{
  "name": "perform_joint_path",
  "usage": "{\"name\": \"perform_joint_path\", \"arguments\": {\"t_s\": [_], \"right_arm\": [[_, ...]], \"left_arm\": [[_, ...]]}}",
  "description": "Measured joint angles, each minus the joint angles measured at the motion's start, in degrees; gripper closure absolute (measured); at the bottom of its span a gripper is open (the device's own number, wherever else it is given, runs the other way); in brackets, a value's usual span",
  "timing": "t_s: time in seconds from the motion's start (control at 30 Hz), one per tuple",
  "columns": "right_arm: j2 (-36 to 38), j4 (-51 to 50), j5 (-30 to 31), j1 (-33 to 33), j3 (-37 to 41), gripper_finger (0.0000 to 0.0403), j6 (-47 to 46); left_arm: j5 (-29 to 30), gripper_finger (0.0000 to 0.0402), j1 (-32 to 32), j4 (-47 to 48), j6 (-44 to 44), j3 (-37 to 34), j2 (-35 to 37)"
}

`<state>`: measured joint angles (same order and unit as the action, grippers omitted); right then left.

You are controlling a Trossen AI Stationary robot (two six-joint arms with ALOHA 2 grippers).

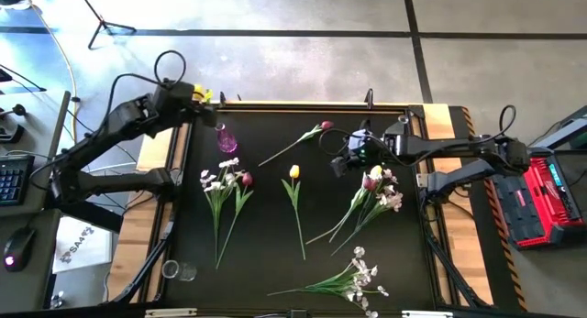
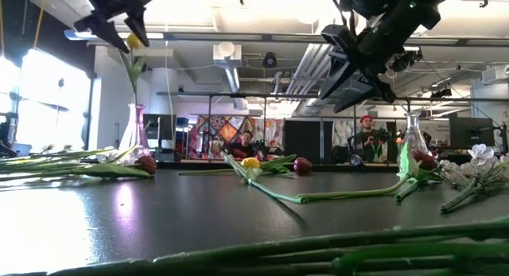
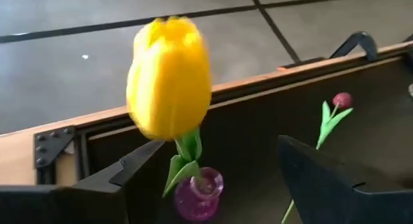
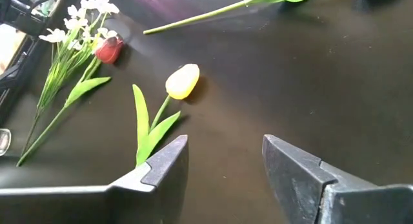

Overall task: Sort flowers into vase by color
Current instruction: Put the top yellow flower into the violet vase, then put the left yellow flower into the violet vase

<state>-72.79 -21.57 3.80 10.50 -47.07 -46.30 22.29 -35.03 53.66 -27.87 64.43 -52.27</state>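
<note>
A yellow tulip (image 3: 169, 79) stands upright with its stem in a small purple vase (image 3: 199, 195) at the table's far left (image 1: 225, 137). My left gripper (image 3: 219, 146) is open just above the vase, its fingers on either side of the tulip's stem and apart from it. My right gripper (image 4: 226, 143) hangs open above the table's middle (image 1: 344, 162), nothing between its fingers. Just beyond it a second yellow tulip (image 4: 182, 81) lies flat on the table. A dark red tulip (image 1: 326, 126) lies near the far edge.
A bunch of white blossoms and a red tulip (image 1: 225, 180) lies at the left. A mixed bunch (image 1: 376, 190) lies at the right, under the right arm. A white spray (image 1: 353, 277) lies near the front edge. A clear glass (image 1: 179, 270) stands near left.
</note>
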Motion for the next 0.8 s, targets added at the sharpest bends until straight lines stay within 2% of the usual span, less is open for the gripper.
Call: {"name": "perform_joint_path", "arguments": {"t_s": [0.1, 0.27, 0.47, 0.53, 0.7, 0.8], "right_arm": [[0.0, -0.2, -0.9, 0.0, 0.0, 0.0215, -0.2], [0.0, -3.1, -3.6, 0.0, 0.0, 0.0215, -1.2], [-0.7, -5.4, -6.1, 0.0, 0.0, 0.0215, -3.6], [-2.7, -1.9, -7.3, 0.0, 0.0, 0.0215, -5.8], [-13.7, 17.2, -13.6, -1.4, -0.6, 0.0215, -9.8], [-21.1, 19.6, -15.0, -1.5, -3.8, 0.0215, -11.1]], "left_arm": [[-0.1, 0.0128, 0.0, -1.1, 0.8, 1.1, 0.1], [3.9, 0.0128, -0.5, -0.4, 6.7, 8.1, 0.2], [2.1, 0.0128, -0.8, 0.8, 7.0, 13.1, 0.1], [-0.3, 0.0128, -0.1, 1.1, 6.2, 13.1, 0.0], [-1.7, 0.0128, 3.0, 1.1, 5.4, 13.1, -0.1], [-1.8, 0.0128, 5.2, 1.1, 4.1, 13.1, -0.1]]}}
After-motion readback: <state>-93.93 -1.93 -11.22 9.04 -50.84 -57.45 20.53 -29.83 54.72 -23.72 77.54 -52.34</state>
